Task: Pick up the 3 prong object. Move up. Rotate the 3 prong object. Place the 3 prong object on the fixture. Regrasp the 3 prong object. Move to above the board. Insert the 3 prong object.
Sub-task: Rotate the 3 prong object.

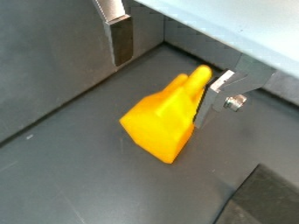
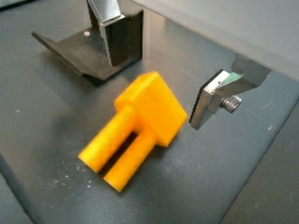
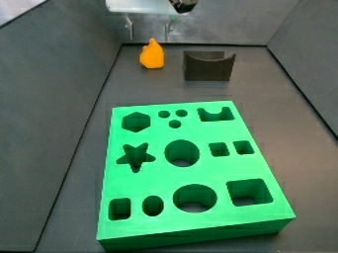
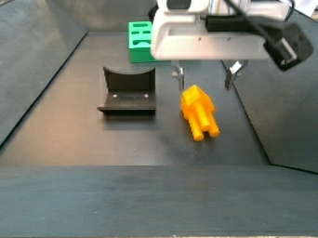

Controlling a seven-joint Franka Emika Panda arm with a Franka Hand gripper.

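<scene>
The 3 prong object (image 1: 163,122) is a small orange-yellow block lying flat on the dark floor, and it shows in both wrist views (image 2: 135,131) and both side views (image 4: 198,112) (image 3: 152,54). My gripper (image 4: 205,79) is open and empty. Its fingers (image 1: 121,39) stand apart on either side of the block's end, close above it, and also show in a wrist view (image 2: 211,101). The dark fixture (image 4: 128,90) (image 3: 207,64) stands on the floor beside the block (image 2: 73,54). The green board (image 3: 192,163) with its cut-outs lies farther off (image 4: 140,42).
Grey sloping walls (image 3: 79,89) enclose the floor. A wall edge (image 1: 222,35) runs close behind the gripper.
</scene>
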